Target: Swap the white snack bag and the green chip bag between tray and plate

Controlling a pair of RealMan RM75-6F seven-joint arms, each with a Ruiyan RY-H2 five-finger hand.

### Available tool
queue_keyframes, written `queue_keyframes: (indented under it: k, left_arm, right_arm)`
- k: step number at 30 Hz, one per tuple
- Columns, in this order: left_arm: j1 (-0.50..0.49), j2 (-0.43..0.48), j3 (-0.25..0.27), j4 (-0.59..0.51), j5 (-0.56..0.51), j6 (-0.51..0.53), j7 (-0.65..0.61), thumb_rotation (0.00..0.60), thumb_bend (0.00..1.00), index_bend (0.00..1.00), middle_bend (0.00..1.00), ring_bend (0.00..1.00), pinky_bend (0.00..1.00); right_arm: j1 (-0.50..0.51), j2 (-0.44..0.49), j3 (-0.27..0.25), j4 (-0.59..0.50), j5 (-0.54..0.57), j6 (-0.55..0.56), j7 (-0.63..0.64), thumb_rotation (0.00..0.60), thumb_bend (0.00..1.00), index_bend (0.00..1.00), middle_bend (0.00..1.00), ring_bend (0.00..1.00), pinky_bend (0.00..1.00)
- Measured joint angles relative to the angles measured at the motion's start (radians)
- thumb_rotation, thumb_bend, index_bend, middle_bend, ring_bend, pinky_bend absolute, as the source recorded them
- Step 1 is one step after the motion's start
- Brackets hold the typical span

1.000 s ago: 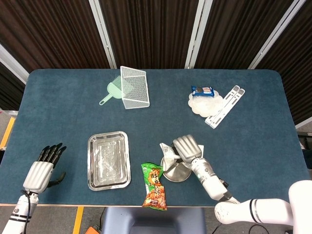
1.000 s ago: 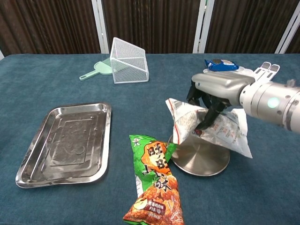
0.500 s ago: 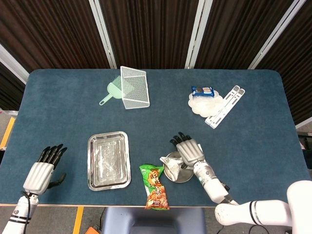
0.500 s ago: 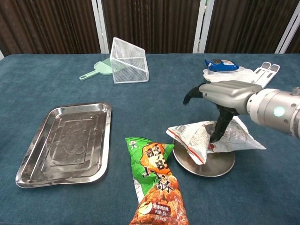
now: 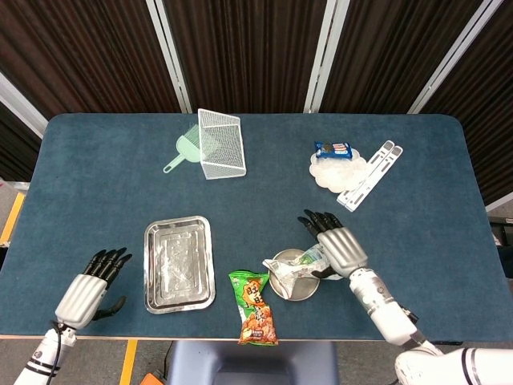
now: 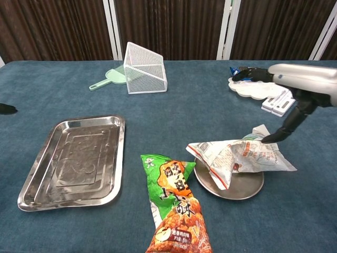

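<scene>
**Inspector:** Head view first. Which step is in hand?

**Assistant:** Taking the tray (image 5: 179, 264) as the landmark: it lies bare. The plate (image 5: 282, 286) sits to its right with the white snack bag (image 5: 298, 268) lying across it, so by my reading that half of the swap is done. The green chip bag (image 5: 255, 307) lies on the cloth between tray and plate, nearer the table's front edge, on neither.

**Inspector:** And the hands?

**Assistant:** The right hand (image 5: 340, 245) hangs just right of the plate, fingers spread, grasping nothing; in the chest view one fingertip (image 6: 265, 139) sits close to the white bag's upper edge, and I cannot tell whether it touches. The left hand (image 5: 86, 290) is moving above the table left of the tray, fingers apart, empty.

**Inspector:** What does the next move call for?

**Assistant:** In my judgement, picking up the green bag and setting it in the tray. The right hand is nearer.

**Inspector:** Materials, largest down?

**Assistant:** Tray: rectangular, shiny metal, raised rim, rounded corners. Green bag: long, glossy printed film, puffed, likely slippery. White bag: crinkled film, irregular, overhanging the plate. Plate: small, round, polished metal, seemingly on a low foot.
</scene>
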Motion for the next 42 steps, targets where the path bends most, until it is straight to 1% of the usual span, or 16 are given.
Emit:
queue_keyframes:
  k: [2,3,5,6,8,9,11,15,18,22,25,28,32,38,42]
  left_arm:
    - [-0.024,-0.001,0.01,-0.008,0.036,-0.023,-0.002,0.6,0.36,0.0,0.0,0.0,0.0]
    - [-0.037,-0.003,0.013,-0.011,0.051,-0.034,0.0,0.6,0.36,0.0,0.0,0.0,0.0]
    - [-0.067,-0.011,0.02,-0.014,0.091,-0.057,0.001,0.6,0.36,0.0,0.0,0.0,0.0]
    - [-0.081,-0.016,0.023,-0.014,0.11,-0.065,0.0,0.6,0.36,0.0,0.0,0.0,0.0]
    - [-0.115,-0.032,0.029,-0.012,0.16,-0.079,-0.007,0.6,0.36,0.0,0.0,0.0,0.0]
    - [-0.13,-0.042,0.031,-0.01,0.183,-0.084,-0.013,0.6,0.36,0.0,0.0,0.0,0.0]
    - [-0.172,-0.07,0.034,-0.006,0.232,-0.097,-0.028,0.6,0.36,0.0,0.0,0.0,0.0]
    - [-0.243,-0.111,0.036,-0.019,0.274,-0.161,-0.038,0.6,0.36,0.0,0.0,0.0,0.0]
    - [-0.299,-0.141,0.026,-0.041,0.276,-0.243,-0.032,0.6,0.36,0.0,0.0,0.0,0.0]
    - [-0.381,-0.203,0.004,-0.064,0.261,-0.373,-0.004,0.6,0.36,0.0,0.0,0.0,0.0]
    - [-0.43,-0.256,-0.015,-0.068,0.238,-0.445,0.038,0.6,0.36,0.0,0.0,0.0,0.0]
    - [-0.465,-0.295,-0.038,-0.067,0.201,-0.493,0.084,0.6,0.36,0.0,0.0,0.0,0.0]
    - [-0.494,-0.32,-0.062,-0.061,0.165,-0.522,0.113,0.6,0.36,0.0,0.0,0.0,0.0]
    - [-0.511,-0.332,-0.067,-0.04,0.132,-0.538,0.122,0.6,0.36,0.0,0.0,0.0,0.0]
    - [-0.53,-0.349,-0.066,-0.013,0.096,-0.565,0.111,0.6,0.36,0.0,0.0,0.0,0.01]
  right_arm:
    - [-0.053,0.012,-0.032,0.008,-0.091,0.06,0.026,0.6,0.11,0.0,0.0,0.0,0.0]
    - [-0.095,0.017,-0.055,0.02,-0.152,0.112,0.042,0.6,0.11,0.0,0.0,0.0,0.0]
    - [-0.169,0.021,-0.093,0.047,-0.228,0.202,0.072,0.6,0.11,0.0,0.0,0.0,0.0]
    - [-0.225,0.023,-0.116,0.072,-0.261,0.264,0.099,0.6,0.11,0.0,0.0,0.0,0.0]
    - [-0.306,0.028,-0.146,0.114,-0.29,0.346,0.155,0.6,0.11,0.0,0.0,0.0,0.0]
    - [-0.359,0.038,-0.161,0.139,-0.306,0.392,0.207,0.6,0.11,0.0,0.0,0.0,0.0]
    - [-0.389,0.05,-0.168,0.158,-0.325,0.413,0.26,0.6,0.11,0.0,0.0,0.0,0.0]
    - [-0.416,0.095,-0.174,0.187,-0.36,0.418,0.374,0.6,0.11,0.0,0.0,0.0,0.0]
    - [-0.431,0.115,-0.174,0.19,-0.388,0.422,0.402,0.6,0.11,0.0,0.0,0.0,0.0]
    - [-0.444,0.144,-0.169,0.192,-0.406,0.413,0.46,0.6,0.11,0.0,0.0,0.0,0.0]
    - [-0.448,0.165,-0.161,0.195,-0.413,0.388,0.507,0.6,0.11,0.0,0.0,0.0,0.0]
    - [-0.448,0.179,-0.159,0.197,-0.435,0.356,0.529,0.6,0.11,0.0,0.0,0.0,0.0]
    - [-0.446,0.189,-0.163,0.197,-0.461,0.326,0.538,0.6,0.11,0.0,0.0,0.0,0.0]
    - [-0.442,0.188,-0.162,0.196,-0.472,0.292,0.527,0.6,0.11,0.0,0.0,0.0,0.0]
    - [-0.446,0.185,-0.15,0.192,-0.472,0.276,0.513,0.6,0.11,0.0,0.0,0.0,0.0]
